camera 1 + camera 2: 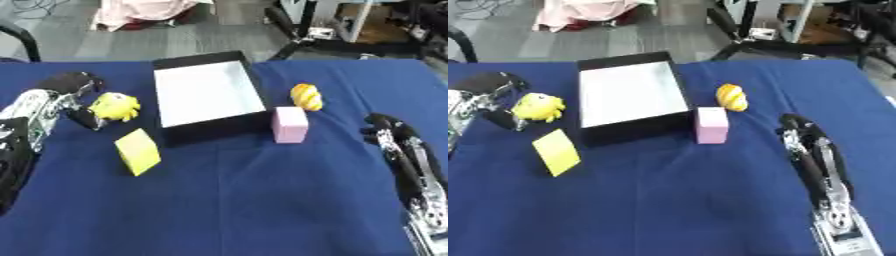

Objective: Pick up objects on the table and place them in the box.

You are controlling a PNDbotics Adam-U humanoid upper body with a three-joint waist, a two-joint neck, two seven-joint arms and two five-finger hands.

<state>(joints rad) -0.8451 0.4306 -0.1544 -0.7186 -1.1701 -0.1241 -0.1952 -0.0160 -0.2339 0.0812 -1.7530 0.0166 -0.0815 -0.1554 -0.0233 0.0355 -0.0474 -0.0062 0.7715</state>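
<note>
A black box point(214, 129) with a white inside stands at the table's middle, holding nothing. A yellow soft toy point(115, 106) lies left of it. My left hand point(63, 86) is at the toy's left side, its fingers arched above the toy and its thumb point(86, 120) below, not closed round it. A yellow block point(138, 151) lies in front of the toy. A pink block point(290, 124) stands by the box's right front corner. Behind it is a yellow-orange striped object point(306, 96). My right hand point(798, 131) rests at the lower right with relaxed fingers, holding nothing.
A blue cloth point(245, 200) covers the table, whose near half is bare. Beyond the far edge are a grey floor, chair legs and a pink bundle point(140, 12).
</note>
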